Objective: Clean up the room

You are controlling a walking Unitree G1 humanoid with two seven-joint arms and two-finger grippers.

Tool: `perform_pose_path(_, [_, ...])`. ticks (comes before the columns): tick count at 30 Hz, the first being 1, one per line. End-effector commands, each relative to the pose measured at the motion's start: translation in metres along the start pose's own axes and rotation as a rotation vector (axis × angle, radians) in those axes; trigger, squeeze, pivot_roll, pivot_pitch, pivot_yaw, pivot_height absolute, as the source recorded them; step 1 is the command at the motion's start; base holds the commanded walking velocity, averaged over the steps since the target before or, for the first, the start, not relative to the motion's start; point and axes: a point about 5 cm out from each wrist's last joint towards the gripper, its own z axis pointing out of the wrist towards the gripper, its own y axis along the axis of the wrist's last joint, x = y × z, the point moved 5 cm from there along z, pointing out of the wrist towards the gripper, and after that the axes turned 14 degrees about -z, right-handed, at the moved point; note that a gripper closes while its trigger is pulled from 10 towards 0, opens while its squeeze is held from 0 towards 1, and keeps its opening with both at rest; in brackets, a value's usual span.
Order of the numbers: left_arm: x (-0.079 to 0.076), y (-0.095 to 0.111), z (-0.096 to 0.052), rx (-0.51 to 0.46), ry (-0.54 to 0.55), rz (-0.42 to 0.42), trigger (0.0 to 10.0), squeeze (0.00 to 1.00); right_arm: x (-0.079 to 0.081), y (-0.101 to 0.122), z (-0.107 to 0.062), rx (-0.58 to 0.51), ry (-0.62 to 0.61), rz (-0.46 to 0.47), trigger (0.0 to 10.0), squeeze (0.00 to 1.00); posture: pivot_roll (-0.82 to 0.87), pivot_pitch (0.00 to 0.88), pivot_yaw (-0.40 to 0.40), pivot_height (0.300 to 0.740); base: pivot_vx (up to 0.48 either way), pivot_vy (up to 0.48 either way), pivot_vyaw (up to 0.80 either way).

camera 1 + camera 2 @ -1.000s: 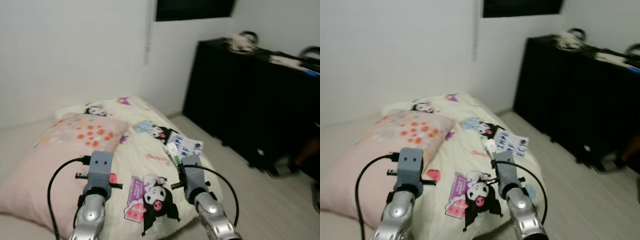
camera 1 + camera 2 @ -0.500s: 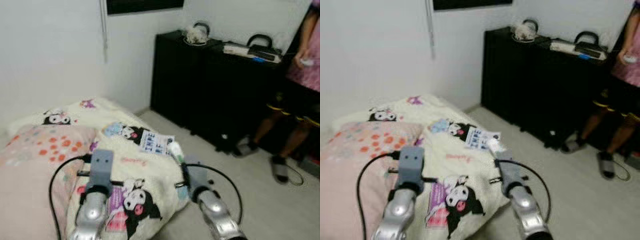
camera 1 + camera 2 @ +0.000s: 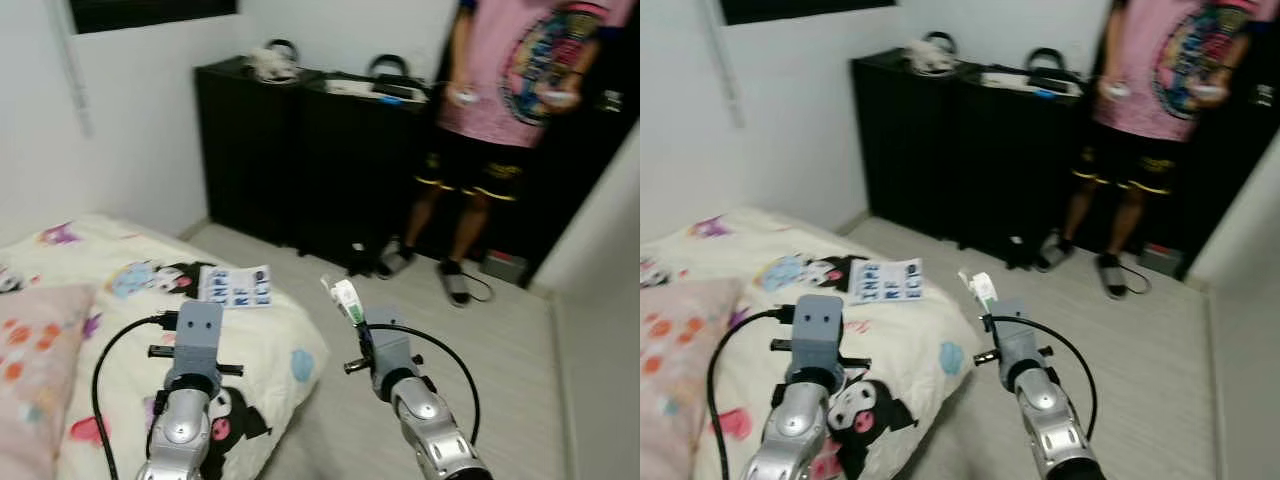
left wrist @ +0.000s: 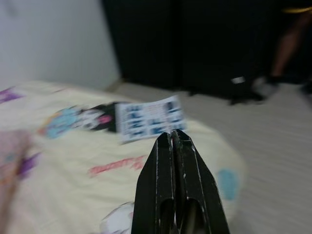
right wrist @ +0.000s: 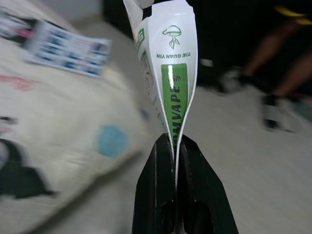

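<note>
Your right gripper (image 5: 175, 146) pinches the green-and-white packet (image 5: 168, 68), lifted off the bed (image 3: 270, 345). Left gripper (image 4: 173, 141) fingers pressed together, empty. Printed leaflet (image 3: 235, 286) on bed; nothing binned yet.

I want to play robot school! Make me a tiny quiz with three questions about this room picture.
1. True or false: the right pincer is shut on a white and green packet.
2. What lies on the cartoon blanket near its edge?
A. a shoe
B. a blue and white printed card
C. a cup
3. Fill the gap: the person in the pink shirt stands in front of the black ______.

Key: 1 true; 2 B; 3 door.
</note>
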Motion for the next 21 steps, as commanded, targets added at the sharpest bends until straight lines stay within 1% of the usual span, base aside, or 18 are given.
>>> perform_pose_path(1, [0.0046,-0.0052,-0.0012,0.019,0.007,0.015,10.0,0.00,0.0050,-0.0030,0.0005,0.019,0.006,-0.015,10.0,0.00,0.00,0.000,-0.067,0.740,0.000,0.000,-0.80])
perform_pose_path(2, [0.0045,-0.0051,-0.0011,0.019,0.006,0.016,10.0,0.00,0.0043,-0.0034,0.0005,0.021,0.000,-0.026,10.0,0.00,0.00,0.000,-0.067,0.740,0.000,0.000,-0.80])
perform_pose_path(4, [0.0043,-0.0045,0.0001,0.018,0.002,0.018,10.0,0.00,0.0064,-0.0023,0.0007,0.013,0.011,0.004,10.0,0.00,0.00,0.000,-0.061,0.740,0.000,0.000,-0.80])
perform_pose_path(10, [0.0044,-0.0040,0.0014,0.017,-0.001,0.019,10.0,0.00,0.0040,-0.0012,0.0012,0.016,-0.012,0.011,10.0,0.00,0.00,0.000,-0.059,0.740,0.000,0.000,-0.80])
perform_pose_path(14, [0.0042,-0.0034,0.0027,0.016,-0.003,0.021,10.0,0.00,0.0059,-0.0027,0.0025,0.033,0.005,0.043,10.0,0.00,0.00,0.000,-0.055,0.740,0.000,0.000,-0.80])
perform_pose_path(21, [0.0028,-0.0027,0.0024,0.012,-0.007,0.020,10.0,0.00,0.0073,-0.0032,0.0026,0.033,0.007,0.032,10.0,0.00,0.00,0.000,-0.047,0.740,0.000,0.000,-0.80])
